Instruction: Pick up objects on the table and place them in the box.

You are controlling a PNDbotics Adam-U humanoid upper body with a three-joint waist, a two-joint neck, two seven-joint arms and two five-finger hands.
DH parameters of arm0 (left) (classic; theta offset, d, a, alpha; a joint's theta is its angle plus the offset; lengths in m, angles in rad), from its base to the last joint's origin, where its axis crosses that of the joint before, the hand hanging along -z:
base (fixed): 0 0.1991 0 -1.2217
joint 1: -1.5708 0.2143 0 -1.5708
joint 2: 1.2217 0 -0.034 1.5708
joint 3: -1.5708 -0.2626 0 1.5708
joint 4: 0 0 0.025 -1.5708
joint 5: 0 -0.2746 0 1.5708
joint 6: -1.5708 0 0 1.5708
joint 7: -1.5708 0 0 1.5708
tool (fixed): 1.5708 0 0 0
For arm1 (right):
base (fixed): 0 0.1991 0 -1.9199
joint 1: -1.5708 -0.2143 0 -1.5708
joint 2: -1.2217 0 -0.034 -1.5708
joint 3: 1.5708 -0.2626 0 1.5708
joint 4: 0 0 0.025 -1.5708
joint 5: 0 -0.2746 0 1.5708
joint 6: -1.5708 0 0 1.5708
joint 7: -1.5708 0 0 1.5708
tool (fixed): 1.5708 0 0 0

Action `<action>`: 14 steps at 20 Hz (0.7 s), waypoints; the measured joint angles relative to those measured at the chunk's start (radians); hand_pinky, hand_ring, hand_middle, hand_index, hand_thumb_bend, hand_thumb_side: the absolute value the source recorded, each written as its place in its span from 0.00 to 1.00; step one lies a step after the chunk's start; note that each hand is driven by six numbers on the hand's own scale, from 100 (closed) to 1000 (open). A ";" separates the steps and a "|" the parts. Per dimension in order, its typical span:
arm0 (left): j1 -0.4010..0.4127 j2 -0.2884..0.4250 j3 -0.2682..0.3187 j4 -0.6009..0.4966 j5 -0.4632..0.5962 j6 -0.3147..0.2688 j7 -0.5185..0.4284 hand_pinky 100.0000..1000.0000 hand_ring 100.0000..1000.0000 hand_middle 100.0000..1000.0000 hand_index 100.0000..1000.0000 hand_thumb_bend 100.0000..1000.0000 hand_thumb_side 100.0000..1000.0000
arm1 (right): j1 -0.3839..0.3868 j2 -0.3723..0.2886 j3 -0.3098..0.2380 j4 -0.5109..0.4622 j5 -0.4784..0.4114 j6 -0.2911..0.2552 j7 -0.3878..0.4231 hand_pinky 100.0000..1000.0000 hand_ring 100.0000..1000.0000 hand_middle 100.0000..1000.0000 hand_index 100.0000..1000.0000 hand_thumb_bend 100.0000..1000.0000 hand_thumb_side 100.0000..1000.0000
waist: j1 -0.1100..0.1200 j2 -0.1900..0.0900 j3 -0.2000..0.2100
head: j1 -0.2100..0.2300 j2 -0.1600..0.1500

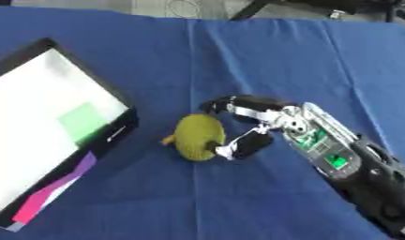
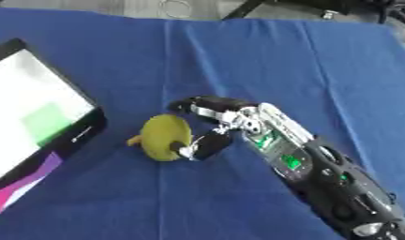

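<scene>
A yellow-green, round object [image 1: 196, 136] lies on the blue cloth near the middle. My right hand [image 1: 257, 123] comes in from the lower right. Its fingers curve over the object's top right and its thumb touches the lower right side, closing round it. The object still rests on the cloth. The box [image 1: 116, 129], black-rimmed with a white floor, stands at the left; inside lies a green square [image 1: 83, 121], and a pink strip [image 1: 43, 201] is on the box's outer side. My left hand shows in neither view.
The blue cloth [image 1: 238, 56] covers the whole table, with a crease running down its middle. The floor, a cable and dark frame legs [image 1: 255, 7] show beyond the far edge.
</scene>
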 measured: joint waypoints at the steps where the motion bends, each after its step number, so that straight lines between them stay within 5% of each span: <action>1: 0.000 0.000 0.000 0.000 0.002 0.000 0.000 0.73 0.75 0.53 0.78 0.55 0.54 | 0.000 0.000 0.001 0.001 -0.003 -0.004 0.004 0.97 0.90 0.86 0.98 0.12 0.29 | 0.000 0.000 0.000 | 0.001 0.000; 14: 0.004 -0.001 0.000 0.000 0.007 -0.007 0.000 0.73 0.75 0.53 0.77 0.53 0.55 | -0.038 0.003 0.007 0.048 -0.012 -0.007 0.028 0.85 0.73 0.51 0.74 0.00 0.31 | 0.000 0.001 0.003 | 0.003 0.001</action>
